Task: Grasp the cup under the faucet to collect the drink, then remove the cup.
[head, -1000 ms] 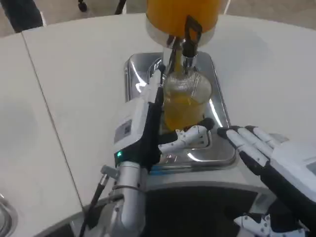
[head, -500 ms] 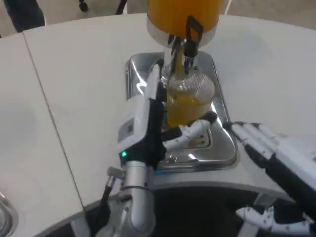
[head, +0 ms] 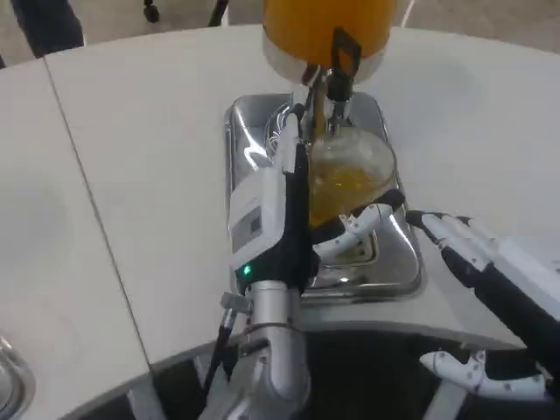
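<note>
A clear plastic cup (head: 348, 178), partly filled with orange drink, stands under the faucet (head: 337, 83) of the orange drink dispenser (head: 325, 26). My left hand (head: 302, 206) grips the cup from its left side, with fingers straight along that side and only the thumb across the front. The cup is above the shiny metal drip tray (head: 254, 140). My right hand (head: 477, 258) lies open at the tray's right front corner, fingers stretched toward the cup without touching it.
The dispenser and tray stand on a white round table (head: 140, 157). A seam (head: 87, 219) runs down the table's left part. A metal rim (head: 9, 385) shows at the bottom left corner.
The cup has shifted slightly right with my left hand around it. My right hand has slid right. The whole picture has shifted a little too.
</note>
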Motion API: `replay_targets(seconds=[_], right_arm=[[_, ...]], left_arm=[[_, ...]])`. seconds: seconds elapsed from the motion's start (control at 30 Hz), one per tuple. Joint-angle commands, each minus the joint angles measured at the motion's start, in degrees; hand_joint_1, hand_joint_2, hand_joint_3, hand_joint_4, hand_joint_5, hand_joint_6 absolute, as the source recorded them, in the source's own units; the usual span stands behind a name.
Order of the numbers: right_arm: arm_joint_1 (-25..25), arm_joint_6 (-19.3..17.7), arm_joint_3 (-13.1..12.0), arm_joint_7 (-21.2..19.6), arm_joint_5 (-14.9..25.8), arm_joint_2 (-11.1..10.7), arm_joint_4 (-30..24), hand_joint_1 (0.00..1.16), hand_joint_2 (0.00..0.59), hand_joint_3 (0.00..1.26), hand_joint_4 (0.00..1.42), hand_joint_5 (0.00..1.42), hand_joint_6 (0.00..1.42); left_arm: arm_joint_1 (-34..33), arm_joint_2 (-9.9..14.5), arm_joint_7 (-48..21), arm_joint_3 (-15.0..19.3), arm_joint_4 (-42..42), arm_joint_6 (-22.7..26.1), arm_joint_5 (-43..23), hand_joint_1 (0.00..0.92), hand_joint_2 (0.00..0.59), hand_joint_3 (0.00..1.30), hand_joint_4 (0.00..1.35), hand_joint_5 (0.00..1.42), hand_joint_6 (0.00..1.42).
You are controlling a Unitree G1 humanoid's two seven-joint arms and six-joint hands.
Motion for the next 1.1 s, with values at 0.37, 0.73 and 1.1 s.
replay_targets(seconds=[0.37,0.73,1.1], right_arm=[[-2.9,4.6,1.6,2.1,-1.4,-0.2,0.3,0.50,0.416,0.02,0.00,0.00,0.10],[-4.7,2.5,1.5,-0.4,2.1,-0.3,4.1,0.49,0.424,0.02,0.00,0.00,0.10],[-5.7,-0.2,5.4,-4.7,2.7,1.1,6.9,0.49,0.430,0.02,0.00,0.00,0.10]], left_arm=[[-1.0,-4.8,8.8,-2.1,5.9,0.3,0.3,0.604,0.062,0.82,1.09,1.33,1.42],[-0.8,-1.8,11.3,-1.0,5.8,-4.3,-1.4,0.638,0.048,1.03,1.22,1.38,1.42],[1.5,4.9,9.4,2.2,-0.5,-5.4,-0.9,0.654,0.051,1.06,1.22,1.37,1.42]])
